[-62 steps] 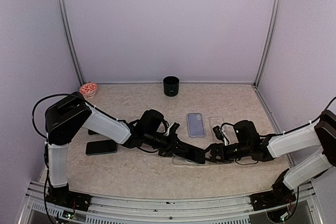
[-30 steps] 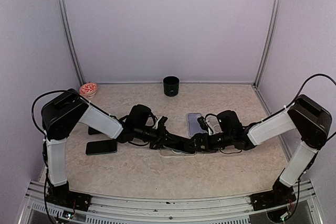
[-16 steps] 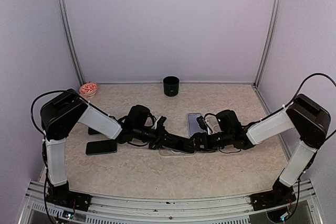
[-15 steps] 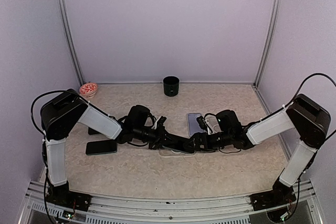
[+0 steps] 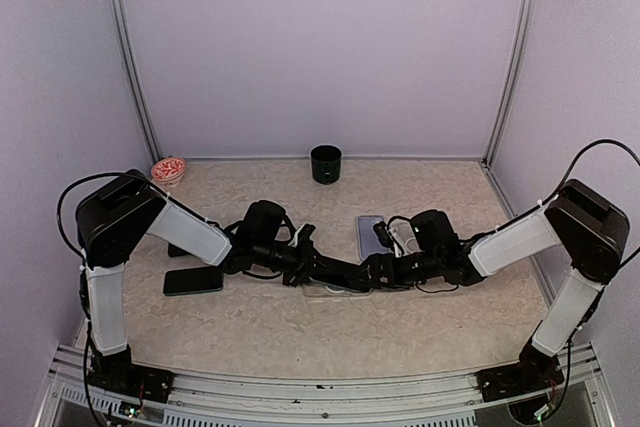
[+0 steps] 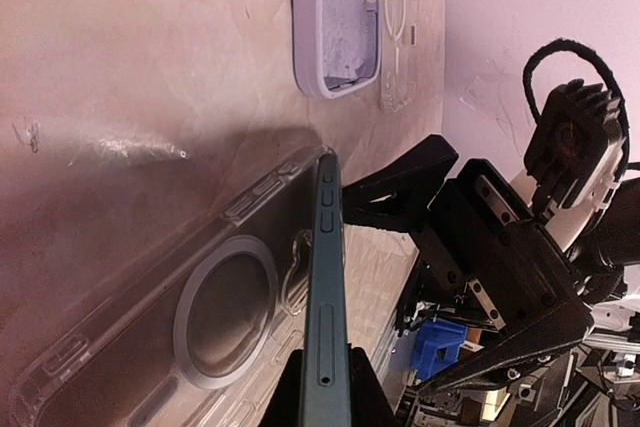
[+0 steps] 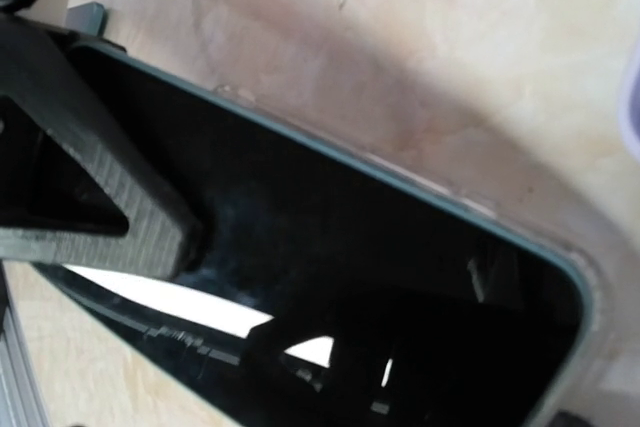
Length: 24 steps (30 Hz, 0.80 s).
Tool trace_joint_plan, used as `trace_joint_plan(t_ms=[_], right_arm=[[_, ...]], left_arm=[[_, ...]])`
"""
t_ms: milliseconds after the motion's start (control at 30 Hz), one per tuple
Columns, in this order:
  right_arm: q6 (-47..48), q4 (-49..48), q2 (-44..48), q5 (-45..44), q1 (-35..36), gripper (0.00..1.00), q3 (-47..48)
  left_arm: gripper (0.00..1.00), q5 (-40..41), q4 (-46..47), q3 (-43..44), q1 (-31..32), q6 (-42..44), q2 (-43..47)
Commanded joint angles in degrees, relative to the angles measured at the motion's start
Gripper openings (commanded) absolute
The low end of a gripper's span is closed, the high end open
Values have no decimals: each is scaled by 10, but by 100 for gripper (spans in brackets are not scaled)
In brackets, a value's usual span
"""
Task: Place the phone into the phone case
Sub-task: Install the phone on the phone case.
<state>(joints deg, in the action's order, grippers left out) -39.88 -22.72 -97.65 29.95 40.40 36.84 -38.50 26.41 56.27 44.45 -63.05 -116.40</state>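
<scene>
In the left gripper, phone edge-on over the clear case

1. The top external camera is looking down from high at the near side, covering the whole desk.
2. The left wrist camera is sighting closely along the phone edge, above the clear case.
3. The right wrist camera is facing the phone's screen at the closest range of the three; all three views are sharing this phone.

Phone on edge over clear case, second case behind, cup at back, another phone far left
</scene>
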Motion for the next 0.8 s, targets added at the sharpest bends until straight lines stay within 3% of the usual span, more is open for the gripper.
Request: trace_joint_plan(t_ms=[0, 767], right_arm=[[2, -7, -19, 37, 29, 98, 8], [3, -5, -14, 43, 41, 99, 17]], left_arm=[[0, -11, -64, -18, 17, -25, -10], [0, -23, -20, -43, 29, -118, -41]])
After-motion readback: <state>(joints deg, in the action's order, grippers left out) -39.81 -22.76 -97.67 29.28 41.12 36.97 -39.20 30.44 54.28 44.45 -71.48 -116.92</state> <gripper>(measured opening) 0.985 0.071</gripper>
